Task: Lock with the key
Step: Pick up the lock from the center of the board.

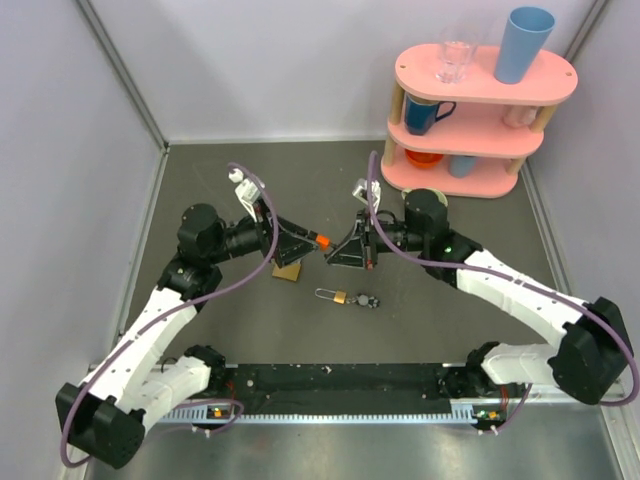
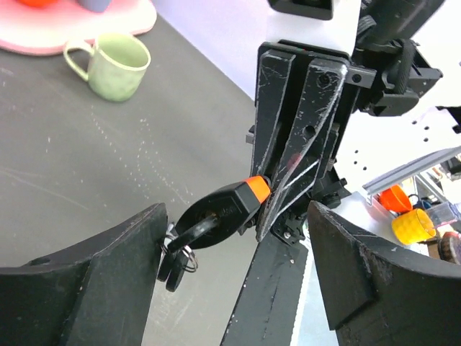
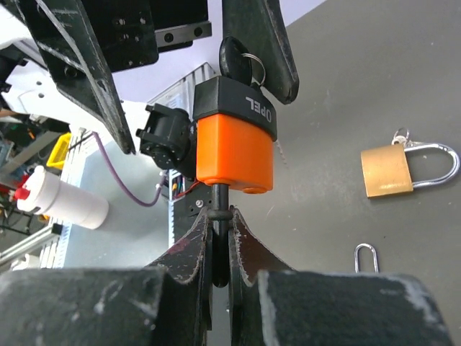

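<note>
Orange and black, the padlock (image 3: 234, 144) hangs in mid-air at the centre of the top view, between the two arms. The right gripper (image 3: 218, 220) holds it. Its jaws are pressed together on the dark shackle, low in the middle of the right wrist view.

The key (image 2: 198, 227) is seated in the black end of the lock body, left of centre in the left wrist view. Only its dark head shows (the blade is hidden inside the lock). Only an empty ring dangles from the key head.

The left gripper (image 2: 238, 245) stands wide apart, one finger on each side of the key head. The left finger is close to the ring, but neither grips anything.

Judged from this, the lock is held steady and the key is in. Whether the key has been turned cannot be told, nor whether the shackle is pushed home. If not, the left fingers must close on the key head and twist it.

A brass padlock (image 3: 389, 171) lies unused on the table at the right of the right wrist view.
</note>
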`<state>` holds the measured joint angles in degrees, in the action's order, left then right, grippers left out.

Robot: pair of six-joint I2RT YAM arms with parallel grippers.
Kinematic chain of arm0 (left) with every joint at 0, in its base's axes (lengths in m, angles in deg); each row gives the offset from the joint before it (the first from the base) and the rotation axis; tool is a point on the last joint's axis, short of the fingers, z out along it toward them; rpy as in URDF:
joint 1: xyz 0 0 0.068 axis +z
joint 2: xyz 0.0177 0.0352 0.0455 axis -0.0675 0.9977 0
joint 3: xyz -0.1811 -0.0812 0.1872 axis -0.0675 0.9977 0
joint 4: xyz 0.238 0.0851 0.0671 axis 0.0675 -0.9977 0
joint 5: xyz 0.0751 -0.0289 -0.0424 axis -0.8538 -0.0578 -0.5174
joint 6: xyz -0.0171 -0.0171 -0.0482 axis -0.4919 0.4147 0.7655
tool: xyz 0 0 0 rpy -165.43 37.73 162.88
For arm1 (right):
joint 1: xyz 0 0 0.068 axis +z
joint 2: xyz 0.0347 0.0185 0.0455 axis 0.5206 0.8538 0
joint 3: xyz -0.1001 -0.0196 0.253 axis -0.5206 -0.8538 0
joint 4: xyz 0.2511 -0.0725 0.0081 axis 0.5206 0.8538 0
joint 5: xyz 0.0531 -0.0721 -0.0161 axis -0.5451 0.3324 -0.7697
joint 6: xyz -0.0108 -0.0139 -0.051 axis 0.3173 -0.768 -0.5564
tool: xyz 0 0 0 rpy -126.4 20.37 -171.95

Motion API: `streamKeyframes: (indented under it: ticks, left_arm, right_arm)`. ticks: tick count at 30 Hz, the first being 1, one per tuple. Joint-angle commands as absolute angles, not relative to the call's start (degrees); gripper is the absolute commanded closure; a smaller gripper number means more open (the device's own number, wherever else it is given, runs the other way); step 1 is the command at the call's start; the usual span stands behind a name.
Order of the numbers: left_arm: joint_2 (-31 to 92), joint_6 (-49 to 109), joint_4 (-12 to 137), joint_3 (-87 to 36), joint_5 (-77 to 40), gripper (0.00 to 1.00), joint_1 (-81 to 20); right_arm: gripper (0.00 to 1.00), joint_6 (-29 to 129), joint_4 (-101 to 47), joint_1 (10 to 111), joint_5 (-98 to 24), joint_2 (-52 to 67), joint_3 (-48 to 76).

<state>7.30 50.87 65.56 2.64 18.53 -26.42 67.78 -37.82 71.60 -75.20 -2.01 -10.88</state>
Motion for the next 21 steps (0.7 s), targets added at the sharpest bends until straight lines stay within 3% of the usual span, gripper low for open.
streamKeyframes:
  ticks: [1,9,21]
  left_arm:
    - [6.00,46.78,64.73,-2.93,24.67,0.16,-26.11]
    - [5.91,36.85,56.55,-7.86,32.33,0.14,-26.11]
    - [8.81,35.87,56.28,-7.86,38.49,0.16,-26.46]
  right_arm:
    - [1.00,59.79,-29.00,71.19,-78.50,-5.23,-3.69]
    - [1.00,57.07,-21.35,71.27,-84.74,-6.02,0.45]
    - [1.00,58.47,-20.64,71.27,-85.63,-8.13,0.80]
